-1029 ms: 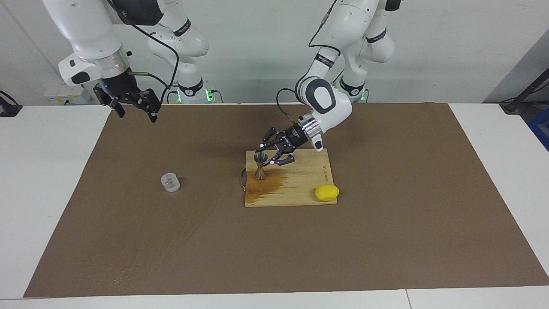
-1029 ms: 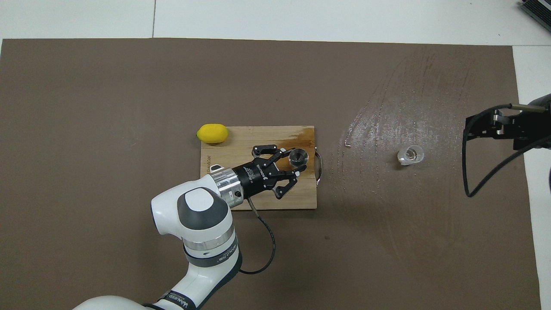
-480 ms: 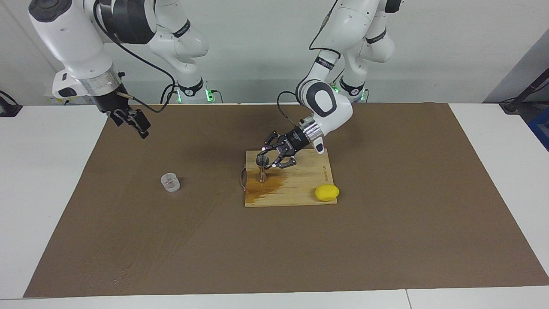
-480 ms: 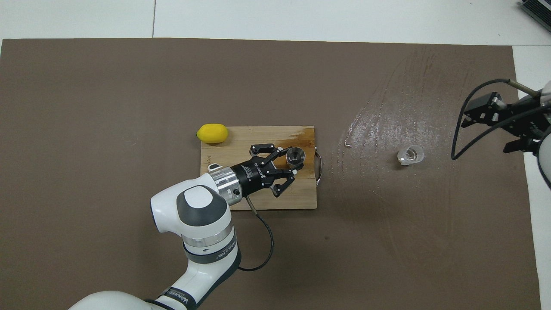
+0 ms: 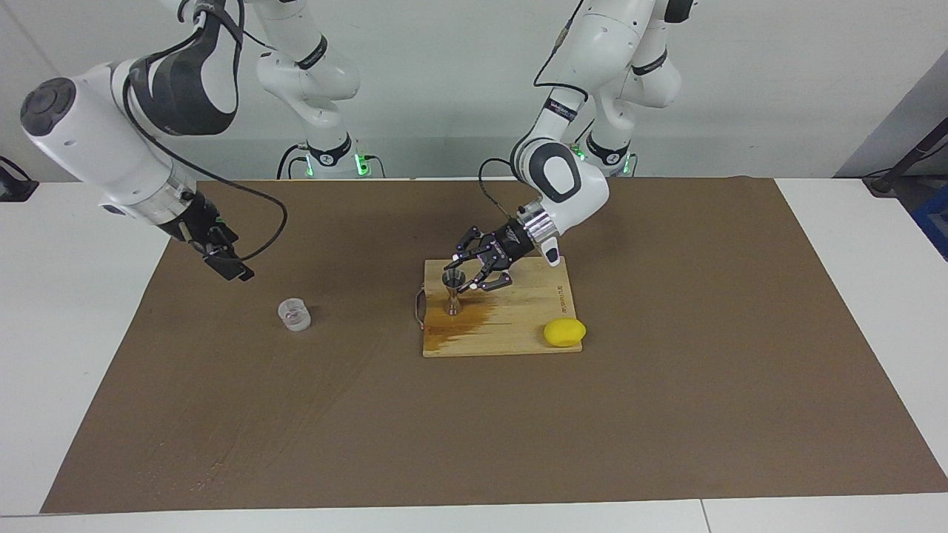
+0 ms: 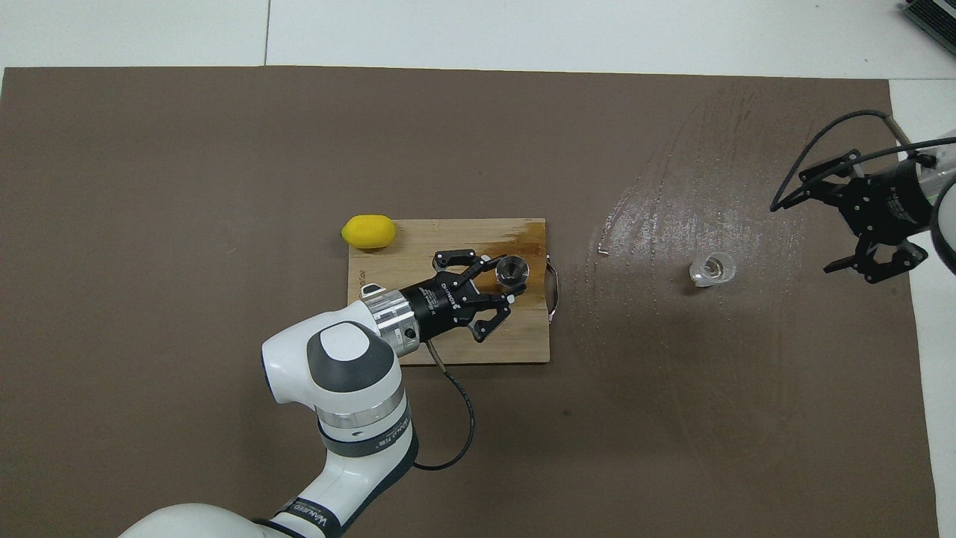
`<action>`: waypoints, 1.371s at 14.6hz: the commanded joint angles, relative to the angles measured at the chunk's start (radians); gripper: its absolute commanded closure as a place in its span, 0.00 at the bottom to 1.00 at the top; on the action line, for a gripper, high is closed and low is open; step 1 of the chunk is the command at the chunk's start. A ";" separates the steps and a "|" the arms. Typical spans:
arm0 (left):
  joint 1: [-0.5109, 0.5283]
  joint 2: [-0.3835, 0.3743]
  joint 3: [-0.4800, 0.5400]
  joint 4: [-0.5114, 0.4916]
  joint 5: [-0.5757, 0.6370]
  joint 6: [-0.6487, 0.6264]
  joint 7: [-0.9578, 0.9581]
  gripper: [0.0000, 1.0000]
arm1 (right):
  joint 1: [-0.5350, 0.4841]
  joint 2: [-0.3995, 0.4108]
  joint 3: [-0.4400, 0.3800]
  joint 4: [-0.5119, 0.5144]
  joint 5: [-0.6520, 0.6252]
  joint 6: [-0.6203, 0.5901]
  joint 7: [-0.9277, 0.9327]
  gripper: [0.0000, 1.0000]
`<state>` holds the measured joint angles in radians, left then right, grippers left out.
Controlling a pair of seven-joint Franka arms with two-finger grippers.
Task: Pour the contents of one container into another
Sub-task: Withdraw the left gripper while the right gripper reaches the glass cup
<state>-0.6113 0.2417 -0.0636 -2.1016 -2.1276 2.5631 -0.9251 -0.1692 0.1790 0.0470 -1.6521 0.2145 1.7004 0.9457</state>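
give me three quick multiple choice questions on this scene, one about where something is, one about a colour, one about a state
1. Where does the steel jigger stand?
A. on the wooden board
B. on the bare brown mat
C. inside the clear cup

2. What colour is the rounded fruit at the board's corner?
A. green
B. yellow
C. red

3. How is the clear cup?
A. gripped and tipped over the jigger
B. lying on the board
C. standing free on the brown mat, with no gripper on it

Answers:
1 A, the jigger sits upright on the board's stained end, with the left gripper at its upper cone.
2 B, it is plain yellow in both views.
3 C, the right gripper hangs open in the air apart from the cup.
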 commanded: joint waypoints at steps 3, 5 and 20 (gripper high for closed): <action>-0.021 0.004 0.013 0.006 -0.025 0.025 0.019 0.00 | -0.050 0.031 0.007 -0.152 0.120 0.165 0.050 0.00; -0.022 0.004 0.011 0.006 -0.025 0.023 0.019 0.00 | -0.055 0.033 0.007 -0.227 0.124 0.244 0.067 0.00; 0.160 -0.114 0.013 0.127 0.547 0.282 -0.008 0.00 | -0.096 0.194 0.010 -0.331 0.350 0.389 0.018 0.01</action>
<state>-0.4854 0.1291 -0.0414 -1.9984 -1.6997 2.8188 -0.9283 -0.2702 0.3762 0.0514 -1.9797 0.5196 2.0797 0.9901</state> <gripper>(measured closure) 0.000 0.004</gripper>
